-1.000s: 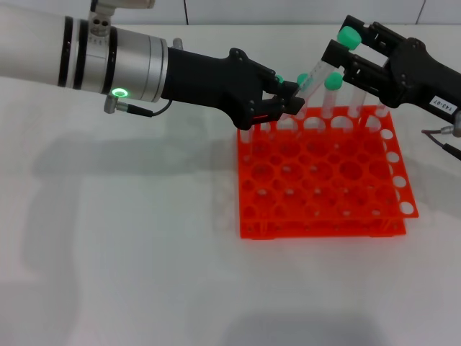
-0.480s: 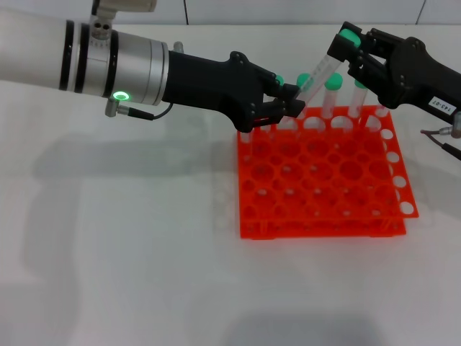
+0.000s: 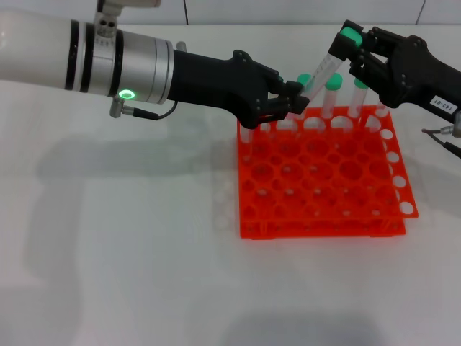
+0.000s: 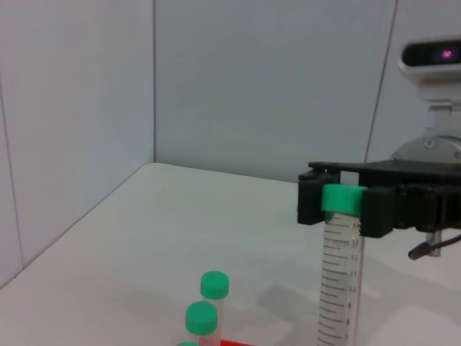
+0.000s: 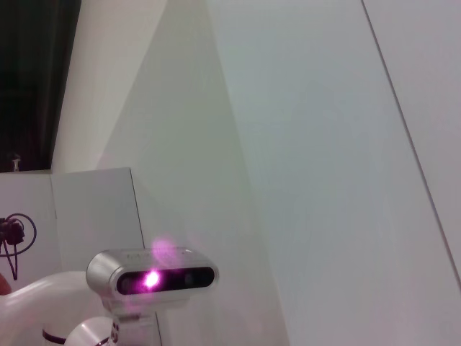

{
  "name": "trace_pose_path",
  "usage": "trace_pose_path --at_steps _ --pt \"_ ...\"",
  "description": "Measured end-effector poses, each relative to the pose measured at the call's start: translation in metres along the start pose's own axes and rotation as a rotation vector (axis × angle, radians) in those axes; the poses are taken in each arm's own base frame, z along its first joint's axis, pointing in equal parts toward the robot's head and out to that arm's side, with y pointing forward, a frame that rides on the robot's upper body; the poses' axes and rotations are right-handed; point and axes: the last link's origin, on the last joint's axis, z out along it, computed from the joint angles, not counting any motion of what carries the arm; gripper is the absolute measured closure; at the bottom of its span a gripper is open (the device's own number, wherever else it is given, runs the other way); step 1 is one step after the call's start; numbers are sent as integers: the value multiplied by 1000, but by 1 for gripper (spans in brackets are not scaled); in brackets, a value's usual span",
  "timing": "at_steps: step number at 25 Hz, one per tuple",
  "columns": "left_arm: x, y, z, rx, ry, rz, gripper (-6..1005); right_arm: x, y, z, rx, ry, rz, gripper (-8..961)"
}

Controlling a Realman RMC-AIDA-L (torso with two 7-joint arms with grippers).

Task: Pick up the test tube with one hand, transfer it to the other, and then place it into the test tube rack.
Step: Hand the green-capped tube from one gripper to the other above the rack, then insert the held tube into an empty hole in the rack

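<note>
The test tube [image 3: 325,66] slants in the air over the back edge of the orange-red rack [image 3: 324,189]. My left gripper [image 3: 294,101], black without a label, is shut on the tube's lower end. My right gripper [image 3: 347,45], black with a white label, is shut on the green cap at the tube's upper end. In the left wrist view the tube [image 4: 338,274] shows its graduation marks, and the right gripper's black fingers [image 4: 311,202] sit on both sides of the cap [image 4: 343,199]. The right wrist view shows mainly walls and my left arm with its wrist camera.
Several other green-capped tubes [image 3: 332,92] stand in the rack's back row, right under the held tube; two of their caps [image 4: 215,285] show in the left wrist view. A cable [image 3: 441,137] lies at the right edge. White tabletop [image 3: 130,252] spreads left and in front.
My right gripper, open around the cap a second ago, has shut on it. My left arm has shifted slightly right, still holding the tube's lower end.
</note>
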Motion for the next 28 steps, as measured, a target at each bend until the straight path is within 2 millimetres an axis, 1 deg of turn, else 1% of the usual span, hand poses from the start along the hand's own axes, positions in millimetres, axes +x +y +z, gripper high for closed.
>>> trace_pose_path --at_steps 4,8,10,14,18,21,23,27,28 --pt "3 0 -4 18 -5 -27 756 0 -1 0 -2 7 -2 704" --pt "3 1 -16 48 -4 -43 754 -1 -1 -1 -2 8 -6 705" --pt "2 1 -23 70 0 -43 540 -1 -1 -1 -1 9 -7 705" --pt "-4 6 -43 113 19 -36 453 1 -1 -1 -9 27 -10 705" --pt "-20 15 -67 184 53 -50 366 6 -1 6 -28 74 -16 705" --pt "-32 21 -78 216 83 -58 301 8 -1 10 -29 93 -28 705" --pt "-46 28 -87 241 101 -65 237 10 -1 12 -34 104 -46 705" --pt "-75 43 -105 300 115 -108 110 13 -1 23 -58 145 -79 704" --pt "-81 47 -110 315 114 -114 109 14 -2 26 -59 154 -87 704"
